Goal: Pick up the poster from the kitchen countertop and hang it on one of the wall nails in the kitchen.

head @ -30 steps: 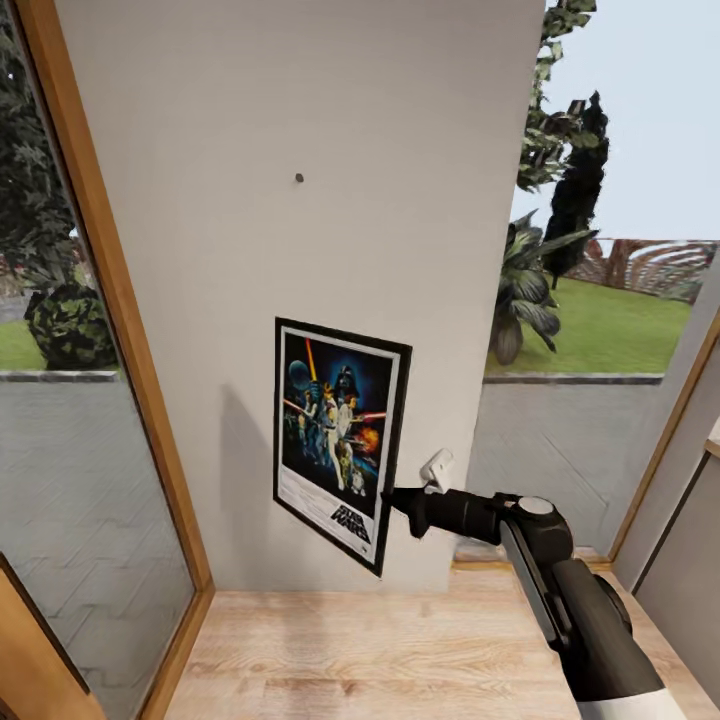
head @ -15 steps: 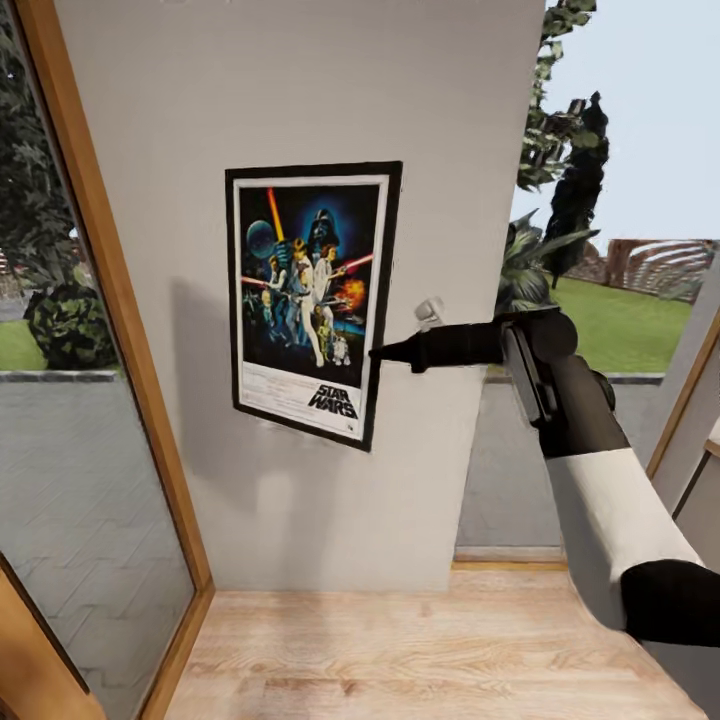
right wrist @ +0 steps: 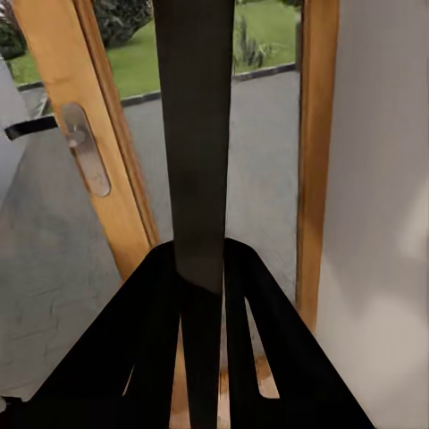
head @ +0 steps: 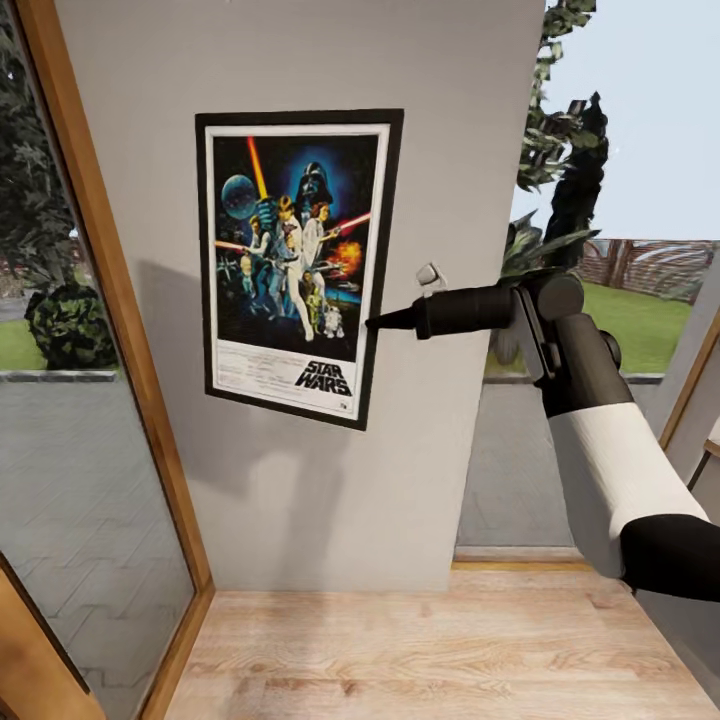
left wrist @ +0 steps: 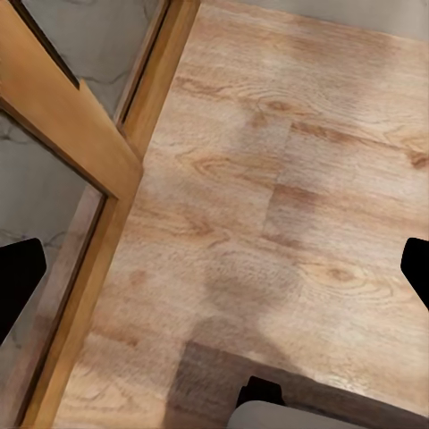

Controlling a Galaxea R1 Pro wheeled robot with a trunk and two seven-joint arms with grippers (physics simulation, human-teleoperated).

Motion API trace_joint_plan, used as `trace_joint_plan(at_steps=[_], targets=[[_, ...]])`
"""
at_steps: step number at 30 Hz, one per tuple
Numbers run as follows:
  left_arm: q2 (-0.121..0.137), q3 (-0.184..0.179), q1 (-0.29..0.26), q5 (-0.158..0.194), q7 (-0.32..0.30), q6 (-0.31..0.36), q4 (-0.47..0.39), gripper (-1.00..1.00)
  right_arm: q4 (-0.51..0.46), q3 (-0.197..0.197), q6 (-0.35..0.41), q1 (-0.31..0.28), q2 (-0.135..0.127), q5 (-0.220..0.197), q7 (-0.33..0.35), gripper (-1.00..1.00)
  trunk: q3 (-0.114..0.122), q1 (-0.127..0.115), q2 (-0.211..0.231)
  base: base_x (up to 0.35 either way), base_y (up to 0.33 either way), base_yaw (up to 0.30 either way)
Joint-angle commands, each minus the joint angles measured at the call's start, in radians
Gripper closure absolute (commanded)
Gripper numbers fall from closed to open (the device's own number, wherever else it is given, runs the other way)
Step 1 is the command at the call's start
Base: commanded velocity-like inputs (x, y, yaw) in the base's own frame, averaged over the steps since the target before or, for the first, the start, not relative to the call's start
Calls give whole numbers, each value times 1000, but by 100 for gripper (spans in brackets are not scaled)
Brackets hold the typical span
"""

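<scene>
The poster (head: 295, 265), a framed Star Wars print, is held upright in the air, clear of the pale wall (head: 450, 120). My right gripper (head: 372, 322) is shut on its right edge, low on the frame, with the arm reaching in from the right. In the right wrist view the frame's dark edge (right wrist: 197, 134) runs between the black fingers (right wrist: 143, 357) of that gripper (right wrist: 204, 295). The wall nail is hidden and the kitchen countertop is out of view. My left gripper (left wrist: 214, 277) hangs open over the wooden floor (left wrist: 268, 179), holding nothing.
A wood-framed glass door (head: 100, 300) flanks the wall on the left, and its handle (right wrist: 85, 147) shows in the right wrist view. A window onto a garden (head: 600, 330) lies to the right. Wooden floor (head: 400, 650) stretches below the wall.
My right arm has lifted the poster up in front of the wall and slightly left. It now covers the spot where the nail showed a second ago.
</scene>
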Motion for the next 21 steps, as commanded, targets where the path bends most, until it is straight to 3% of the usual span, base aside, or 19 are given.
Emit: trace_joint_plan(at_steps=[1,12,21], targets=[[0,3,0,0,-5,-1,-1,-100,0,1,10,-1,-1,1,9,100,0,0,0,0,0,0],[-1,2,0,0,-5,-1,-5,-100,-9,3,9,-4,-3,2,94,100,0,0,0,0,0,0],[0,2,0,0,-5,-1,-5,-100,-38,3,9,-4,-6,7,108,100,0,0,0,0,0,0]])
